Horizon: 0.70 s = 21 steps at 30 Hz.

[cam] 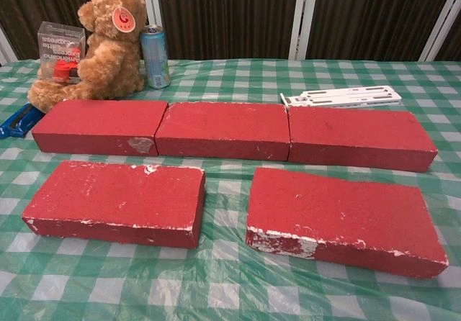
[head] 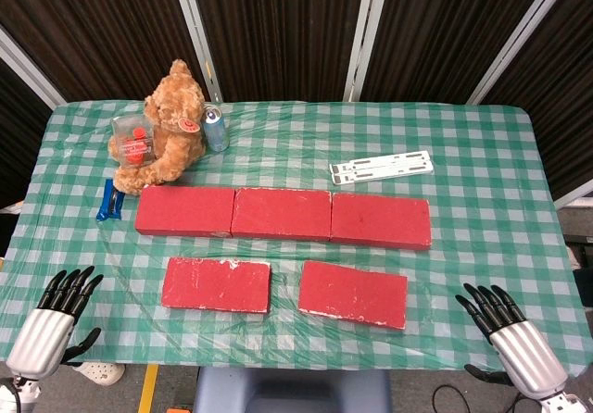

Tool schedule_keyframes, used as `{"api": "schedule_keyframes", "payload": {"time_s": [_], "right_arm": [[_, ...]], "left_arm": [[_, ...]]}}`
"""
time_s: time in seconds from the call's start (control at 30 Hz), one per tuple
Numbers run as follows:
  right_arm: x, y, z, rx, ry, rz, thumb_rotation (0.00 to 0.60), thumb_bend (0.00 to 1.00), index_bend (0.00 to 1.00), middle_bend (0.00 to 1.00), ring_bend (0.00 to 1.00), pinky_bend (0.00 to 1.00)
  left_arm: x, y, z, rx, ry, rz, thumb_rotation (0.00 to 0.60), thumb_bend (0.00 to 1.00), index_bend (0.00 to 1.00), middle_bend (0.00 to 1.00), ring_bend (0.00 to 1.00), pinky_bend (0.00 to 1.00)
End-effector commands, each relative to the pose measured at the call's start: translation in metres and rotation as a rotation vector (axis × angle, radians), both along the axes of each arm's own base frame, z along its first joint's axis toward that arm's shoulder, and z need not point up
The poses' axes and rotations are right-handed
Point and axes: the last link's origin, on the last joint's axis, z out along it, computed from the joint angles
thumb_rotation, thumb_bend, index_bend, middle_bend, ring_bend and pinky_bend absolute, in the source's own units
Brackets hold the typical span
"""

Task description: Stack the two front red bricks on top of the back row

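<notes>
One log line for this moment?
front bricks: unstacked | back row: bare | left robot hand: open | right robot hand: open

red bricks (head: 282, 213) 5 | teddy bear (head: 170, 126) 1 | can (head: 215, 129) 1 | hands (head: 57, 313) 2

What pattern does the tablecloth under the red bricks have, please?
The tablecloth is a green-and-white check under clear plastic, clearest in the head view.

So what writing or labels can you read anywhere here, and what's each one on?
Clear box beside the bear: white lettering, mirrored or upside down, not readable.
Round orange tag on the bear's ear: a white logo mark, no legible words.
Can: print too small to read.
White strip behind the back bricks: no readable text.
Red bricks: no writing, only white scuffs.
</notes>
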Motion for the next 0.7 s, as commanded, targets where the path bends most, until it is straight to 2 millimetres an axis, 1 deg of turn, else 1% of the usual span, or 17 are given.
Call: {"api": "schedule_keyframes", "payload": {"time_s": [0.03, 0.1, 0.23, 0.3, 0.4, 0.53, 0.6, 0.67, 0.7], "right_arm": [[0.001, 0.000, 0.000, 0.007, -0.004, 0.002, 0.549, 0.09, 0.00, 0.00, 0.00, 0.00], [0.001, 0.000, 0.000, 0.010, -0.008, 0.005, 0.550, 0.09, 0.00, 0.00, 0.00, 0.00], [0.000, 0.000, 0.001, 0.006, -0.010, 0.002, 0.549, 0.09, 0.00, 0.00, 0.00, 0.00], [0.001, 0.000, 0.001, 0.002, -0.010, 0.003, 0.549, 0.09, 0.00, 0.00, 0.00, 0.00], [0.002, 0.003, -0.003, 0.005, -0.003, 0.007, 0.549, 0.09, 0.00, 0.00, 0.00, 0.00], [0.003, 0.003, -0.005, 0.009, 0.001, 0.009, 0.550, 0.09, 0.00, 0.00, 0.00, 0.00], [0.004, 0.003, -0.007, 0.010, 0.006, 0.015, 0.550, 0.09, 0.00, 0.00, 0.00, 0.00], [0.003, -0.001, -0.012, -0.001, 0.022, 0.011, 0.550, 0.09, 0.00, 0.00, 0.00, 0.00], [0.003, -0.003, -0.014, -0.004, 0.027, 0.004, 0.551, 0.09, 0.00, 0.00, 0.00, 0.00]], "left_arm": [[0.001, -0.003, -0.001, -0.004, -0.006, -0.007, 0.600, 0.26, 0.00, 0.00, 0.00, 0.02], [0.004, -0.005, -0.003, -0.027, -0.026, -0.017, 0.600, 0.25, 0.00, 0.00, 0.00, 0.03], [0.018, -0.005, -0.019, -0.151, -0.106, -0.082, 0.600, 0.23, 0.00, 0.00, 0.00, 0.03], [0.027, 0.001, -0.027, -0.212, -0.113, -0.112, 0.600, 0.23, 0.00, 0.00, 0.00, 0.03], [0.048, 0.017, -0.041, -0.325, -0.139, -0.154, 0.600, 0.23, 0.00, 0.00, 0.00, 0.02], [0.054, 0.024, -0.046, -0.369, -0.141, -0.153, 0.600, 0.23, 0.00, 0.00, 0.00, 0.01], [0.063, 0.037, -0.052, -0.393, -0.109, -0.166, 0.600, 0.22, 0.00, 0.00, 0.00, 0.00], [0.076, 0.062, -0.067, -0.421, -0.086, -0.167, 0.600, 0.22, 0.00, 0.00, 0.00, 0.00], [0.080, 0.070, -0.071, -0.435, -0.082, -0.153, 0.600, 0.23, 0.00, 0.00, 0.00, 0.00]]}}
